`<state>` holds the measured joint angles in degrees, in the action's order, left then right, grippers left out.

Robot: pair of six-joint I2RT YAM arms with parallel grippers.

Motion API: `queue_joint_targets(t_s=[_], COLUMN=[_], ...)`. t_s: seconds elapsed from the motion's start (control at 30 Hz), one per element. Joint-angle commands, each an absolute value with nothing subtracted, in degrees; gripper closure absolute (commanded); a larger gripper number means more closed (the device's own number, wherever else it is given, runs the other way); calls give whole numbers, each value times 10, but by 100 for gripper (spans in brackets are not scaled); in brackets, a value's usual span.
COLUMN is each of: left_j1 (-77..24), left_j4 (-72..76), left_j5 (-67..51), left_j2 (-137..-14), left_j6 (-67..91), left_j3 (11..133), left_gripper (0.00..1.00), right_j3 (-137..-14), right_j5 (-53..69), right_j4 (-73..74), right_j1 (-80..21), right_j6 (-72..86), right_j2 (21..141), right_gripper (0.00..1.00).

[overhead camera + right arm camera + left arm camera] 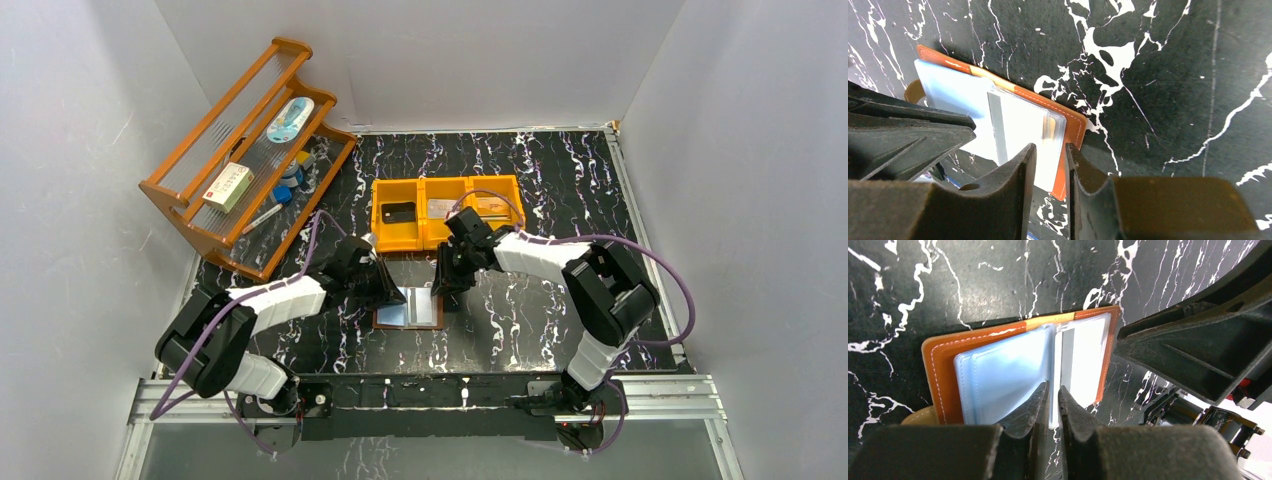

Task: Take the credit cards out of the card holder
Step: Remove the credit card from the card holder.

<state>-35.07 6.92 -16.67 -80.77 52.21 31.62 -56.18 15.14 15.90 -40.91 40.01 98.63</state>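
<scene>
Ok so, nearest the arm bases: the card holder [410,312] lies open and flat on the black marbled table [560,200], pale-blue pockets up. The left gripper [1053,392] comes in from its 9 o'clock side with its tips over the centre fold. Its jaws are down to a thin slit, and I can't tell if they pinch a pocket leaf. The right gripper [1050,150] hangs over the holder's 3 o'clock edge. Its jaws are about a quarter open, and same deal, I can't tell if anything thin is in there.

Under the clear right-hand pocket there's a grey card [997,127] plus a tan edge [1049,127], so my guess is we're mid-job. Next move probably needs the right tips to catch just a card edge and slide it out without dragging the holder.

Farther off at 12 o'clock, the orange bin [420,182] has a black card [398,212], a silvery card [440,208] and a tan card [492,205], one per compartment. There's a wooden rack [160,188] out at 10 o'clock.
</scene>
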Motion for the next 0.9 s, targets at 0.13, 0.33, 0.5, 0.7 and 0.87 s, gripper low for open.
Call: queue_joint_targets(t_s=[0.13,0.33,0.5,0.7,0.87], left_j1=[-351,-352,-352,-352,-352], left_j4=[10,-45,-91,-60,-67], left_j5=[-127,-83,-56,-101,-102], left_j2=[-756,-729,-725,-753,-772], left_j6=[490,474,450,443,448], left_j3=[352,365,371,357,353], left_gripper=[84,63,49,55,59], right_j3=[-610,-593,-588,-591,-579], right_j5=[97,105,102,123,148], right_j4=[209,191,191,181,159], right_j1=[-427,-431,-435,-441,-444], right_j6=[370,396,405,405,416], right_j2=[948,948,950,960,978], right_gripper=[59,56,57,58,59])
